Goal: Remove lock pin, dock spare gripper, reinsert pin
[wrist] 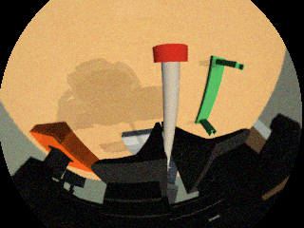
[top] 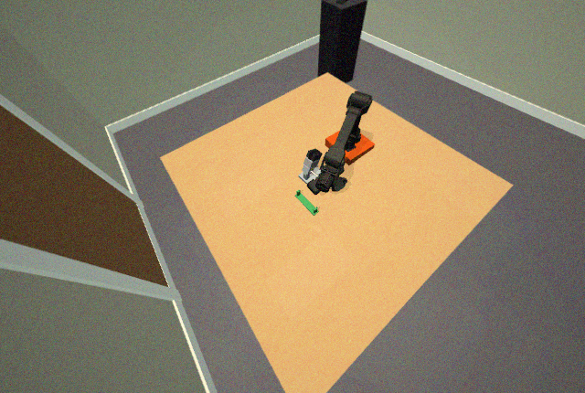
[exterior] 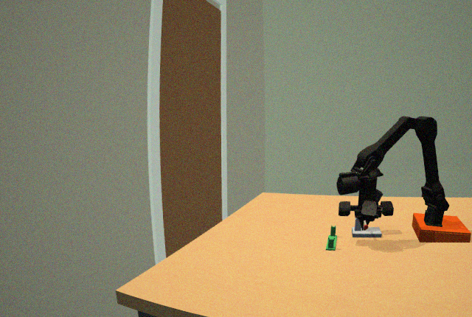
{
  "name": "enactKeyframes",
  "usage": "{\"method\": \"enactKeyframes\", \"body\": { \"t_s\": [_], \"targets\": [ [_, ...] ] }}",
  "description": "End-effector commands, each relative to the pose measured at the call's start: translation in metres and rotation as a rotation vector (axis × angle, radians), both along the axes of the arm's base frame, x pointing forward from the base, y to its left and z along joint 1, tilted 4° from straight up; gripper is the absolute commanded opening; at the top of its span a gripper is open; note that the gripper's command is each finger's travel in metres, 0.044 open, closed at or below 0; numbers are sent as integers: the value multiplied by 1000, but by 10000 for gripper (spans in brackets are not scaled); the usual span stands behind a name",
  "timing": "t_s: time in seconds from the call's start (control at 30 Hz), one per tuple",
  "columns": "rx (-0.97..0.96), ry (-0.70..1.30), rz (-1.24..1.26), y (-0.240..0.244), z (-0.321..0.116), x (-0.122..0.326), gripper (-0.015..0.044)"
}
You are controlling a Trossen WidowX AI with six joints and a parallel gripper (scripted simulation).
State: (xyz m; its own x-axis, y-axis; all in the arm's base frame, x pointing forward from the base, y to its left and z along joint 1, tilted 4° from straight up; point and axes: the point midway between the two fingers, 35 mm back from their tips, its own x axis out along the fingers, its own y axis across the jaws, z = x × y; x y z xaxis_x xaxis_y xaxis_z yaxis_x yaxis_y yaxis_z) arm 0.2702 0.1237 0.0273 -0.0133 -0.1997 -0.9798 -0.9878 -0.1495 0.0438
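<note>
From where I stand, the black two-fingered gripper (top: 325, 179) (exterior: 366, 223) (wrist: 160, 124) points down over the wooden tabletop (top: 302, 275) (exterior: 304, 267) (wrist: 133, 28), its jaws nearly closed and clamped on the pale, round-shafted lock pin with a red cap (exterior: 365, 226) (wrist: 170, 85). The grey mount with a flat pale base (top: 304, 177) (exterior: 366, 233) (wrist: 135, 141) is right by the gripper; I can't tell whether the pin touches it. A green strip-shaped stand with two uprights (top: 306, 203) (exterior: 331, 242) (wrist: 215, 85) lies near the mount. The black arm (top: 348, 126) (exterior: 392, 140) rises from an orange block (top: 363, 148) (exterior: 444, 234) (wrist: 64, 142).
</note>
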Motion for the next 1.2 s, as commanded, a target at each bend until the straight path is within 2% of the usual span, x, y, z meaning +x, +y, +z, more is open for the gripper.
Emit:
{"method": "enactKeyframes", "body": {
  "t_s": [0.0, 1.17],
  "targets": [
    [0, -1, 0, -3, 0, 1, 0],
    [0, 9, 1, -19, -1, 4, 0]
  ]
}}
